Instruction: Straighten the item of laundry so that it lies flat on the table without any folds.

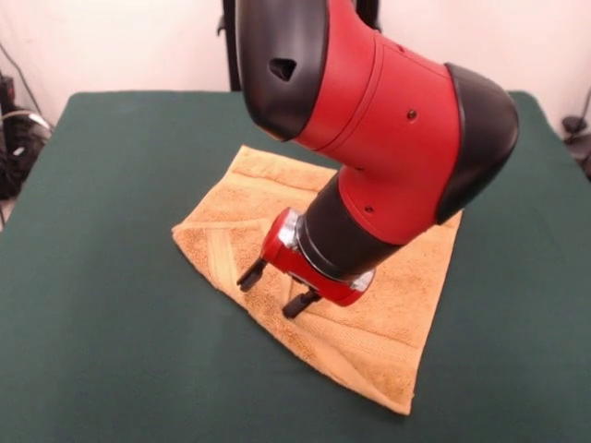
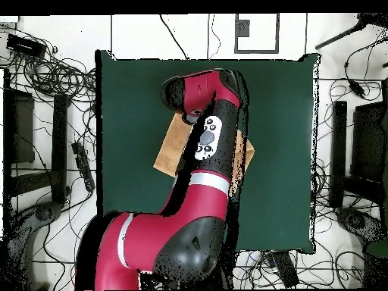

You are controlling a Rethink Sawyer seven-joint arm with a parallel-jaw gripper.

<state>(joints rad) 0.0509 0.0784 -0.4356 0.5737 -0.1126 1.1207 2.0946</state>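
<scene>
No readable writing or labels. Towel lies on table directly under gripper, set diagonally, corners toward table edges; folded strip along edge left of gripper in front view. Gripper's two black fingers spread apart, empty, tips near cloth; contact unclear. Arm hides most of towel overhead.

The towel lies mid-table, the gripper over its folded left part.
</scene>
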